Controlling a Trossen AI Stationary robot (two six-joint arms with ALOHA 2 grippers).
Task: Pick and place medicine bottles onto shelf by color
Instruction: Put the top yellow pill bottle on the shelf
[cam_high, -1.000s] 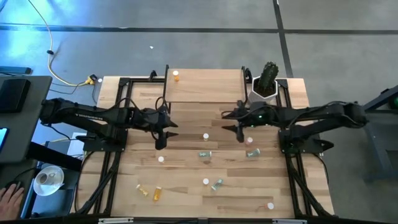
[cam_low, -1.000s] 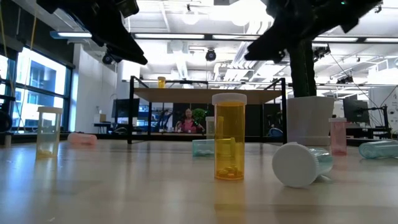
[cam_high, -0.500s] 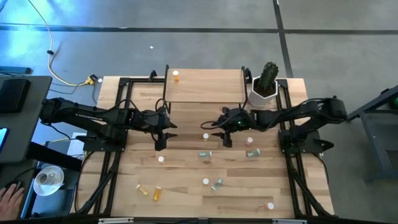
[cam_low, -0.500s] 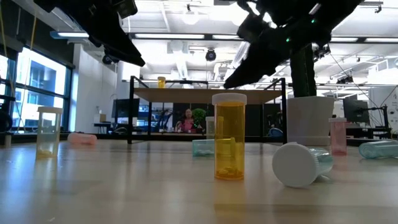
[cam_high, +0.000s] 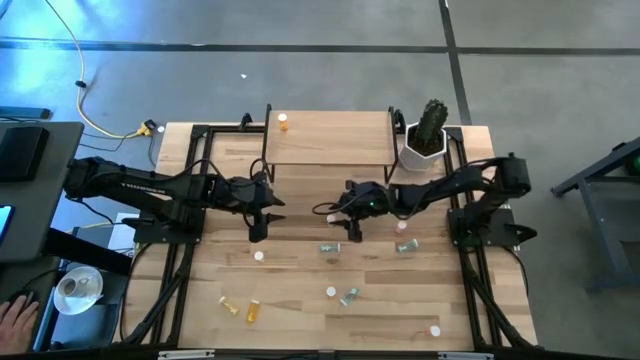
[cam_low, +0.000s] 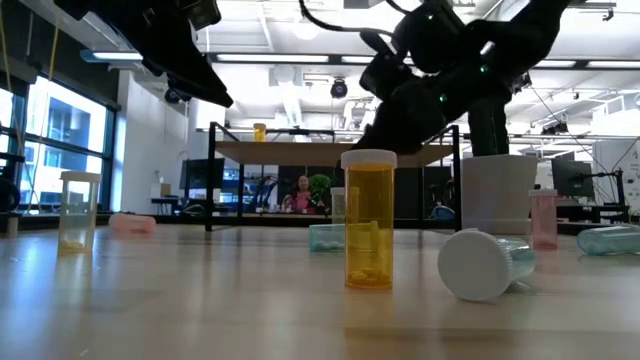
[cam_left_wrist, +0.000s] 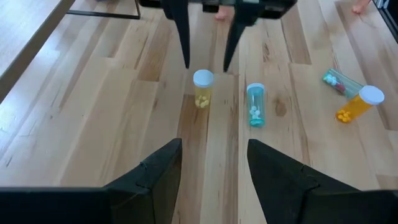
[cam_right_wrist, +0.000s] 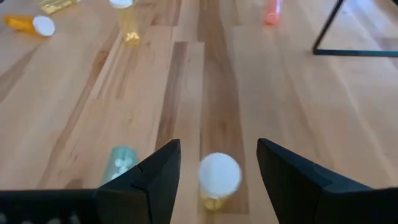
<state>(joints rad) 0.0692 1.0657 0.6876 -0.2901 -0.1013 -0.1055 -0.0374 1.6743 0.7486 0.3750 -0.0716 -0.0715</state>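
The left arm reaches in from nine o'clock, stretched level toward the middle, its wrist bent so the left gripper (cam_high: 258, 231) slants down above the desk (cam_high: 300, 300). Its fingers (cam_left_wrist: 152, 174) stand apart with nothing between them. The right arm comes in from three o'clock, elbow raised, forearm sloping down toward the centre. The right gripper (cam_high: 354, 232) hangs low, jaws about half open and empty.

Pale, smooth wood table (cam_low: 200, 300) with a slight sheen; translucent glossy plastic bottles (cam_low: 369, 225); matt black fingers (cam_left_wrist: 149, 177).
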